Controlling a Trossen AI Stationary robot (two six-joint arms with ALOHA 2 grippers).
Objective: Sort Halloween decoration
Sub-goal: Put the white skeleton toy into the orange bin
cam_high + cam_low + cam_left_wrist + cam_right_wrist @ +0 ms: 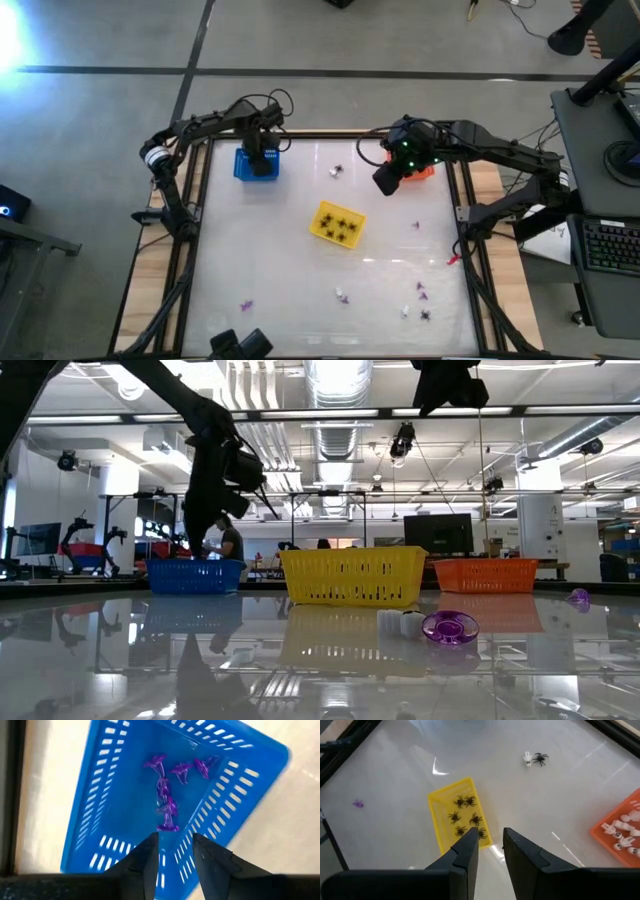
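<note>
I am looking down on a pale glossy surface (290, 270) bounded by a dark frame. Three baskets are sitting in its far half: a blue basket (255, 165) near the far left edge, a yellow basket (336, 223) tilted near the middle, and an orange basket (420, 170) near the far right edge. The near half is lying mostly open, with wide room between the baskets.

My left hand (262, 160) is hanging directly over the blue basket, the arm reaching in from the left frame and the hand pointing down into it. In its wrist view the fingers (147, 857) are standing slightly parted with nothing between them. The purple pieces (167, 790) are lying clustered on the basket floor below.

My right hand (388, 180) is hovering above the surface just beside the orange basket, on its inner side, angled toward the middle. Its fingers (465, 855) are showing a narrow gap and are pinching nothing.

The black spiders (466, 816) are sitting inside the yellow basket. White pieces (622, 832) are lying in the orange basket. One spider and a white bit (337, 171) are resting together on the open surface between blue and orange baskets. Loose pieces (418, 297) are scattered toward the near right edge, and one purple piece (246, 305) near the near left.
</note>
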